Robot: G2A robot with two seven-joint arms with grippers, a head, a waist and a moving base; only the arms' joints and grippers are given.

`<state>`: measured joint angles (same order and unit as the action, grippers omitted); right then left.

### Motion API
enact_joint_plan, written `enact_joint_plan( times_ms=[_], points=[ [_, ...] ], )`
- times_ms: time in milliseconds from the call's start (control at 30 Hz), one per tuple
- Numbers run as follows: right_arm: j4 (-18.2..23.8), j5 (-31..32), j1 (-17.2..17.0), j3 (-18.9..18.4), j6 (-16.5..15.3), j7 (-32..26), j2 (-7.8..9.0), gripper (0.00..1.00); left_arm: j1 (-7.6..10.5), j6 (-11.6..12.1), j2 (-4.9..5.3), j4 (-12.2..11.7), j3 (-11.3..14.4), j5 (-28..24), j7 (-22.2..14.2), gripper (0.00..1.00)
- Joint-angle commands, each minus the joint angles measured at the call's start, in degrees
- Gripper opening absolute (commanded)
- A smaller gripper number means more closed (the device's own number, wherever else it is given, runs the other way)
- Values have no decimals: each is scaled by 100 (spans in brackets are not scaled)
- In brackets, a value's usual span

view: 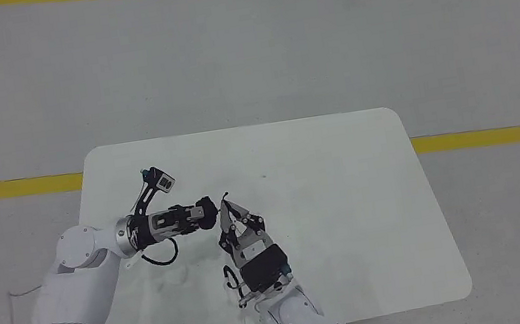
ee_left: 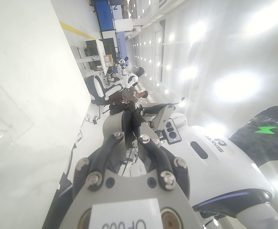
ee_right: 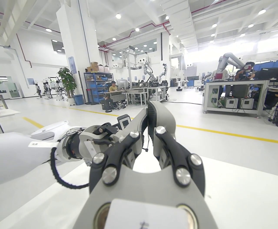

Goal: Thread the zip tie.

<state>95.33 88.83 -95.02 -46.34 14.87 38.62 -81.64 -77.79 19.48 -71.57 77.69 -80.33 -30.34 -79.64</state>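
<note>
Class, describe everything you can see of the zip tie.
The zip tie is a thin black strap, plastic by its look, pinched between the shut fingers of the right tool above the white table. One end trails loose back into the tool, ending in a small head; the other pokes out past the fingertips.

Both arms hang over the near-left part of the white bench (view: 339, 150). The left claw (view: 208, 208) points right and the right claw (view: 232, 217) points far, their tips close together (contact unclear). A thin dark zip tie (view: 226, 199) juts past the right claw.
</note>
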Motion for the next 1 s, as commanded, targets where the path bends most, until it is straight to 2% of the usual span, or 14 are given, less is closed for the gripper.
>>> enact_joint_plan(
  times_ms=[0,567,967],
  points=[
    [-1,6,-1,0,5,-9,-3,0,0,0,0,0,0,0,0,0],
    [-23,18,-5,-13,-3,-74,-19,0,0,0,0,0,0,0,0,0],
    [-34,-36,-10,-1,-157,-65,-25,0,0,0,0,0,0,0,0,0]
  ],
)
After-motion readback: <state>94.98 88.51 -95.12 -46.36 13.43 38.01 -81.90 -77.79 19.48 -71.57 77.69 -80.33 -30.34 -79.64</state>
